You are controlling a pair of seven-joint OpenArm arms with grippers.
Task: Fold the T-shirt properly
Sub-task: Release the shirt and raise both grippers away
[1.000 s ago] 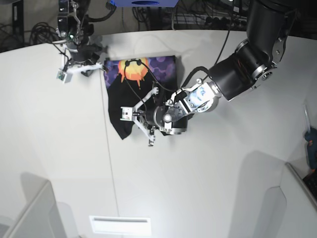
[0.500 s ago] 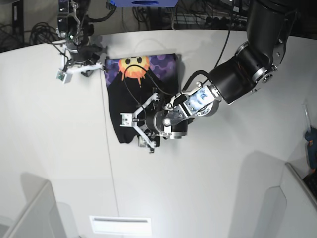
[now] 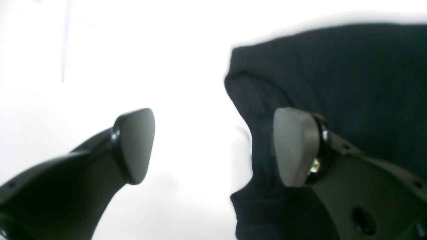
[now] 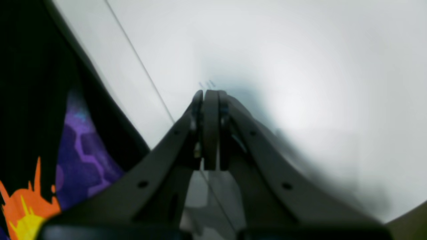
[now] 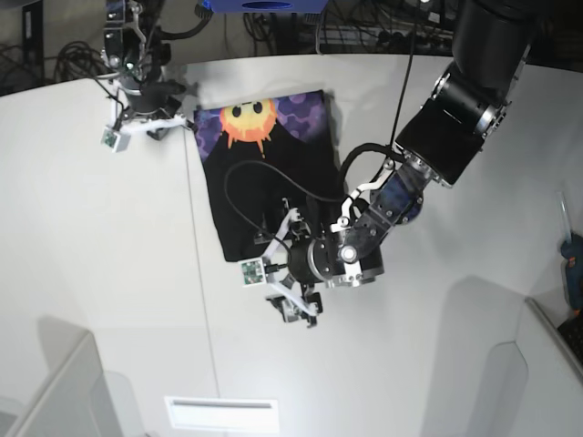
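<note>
Desk: white, wide, with a thin seam running down its left part.

T-shirt: black, lying flat on the far middle of the desk, sun-face print on purple at its far end, plain black toward the near end. Near hem slightly bunched at the corner.

Left gripper: at the near edge of the T-shirt, jaws spread wide, nothing between them. In the left wrist view one pad hangs over bare desk, the other over black cloth.

Right gripper: at the shirt's far left corner, jaws pressed together on nothing; cloth just beside it, apart.

Cables beyond the desk's far edge.
</note>
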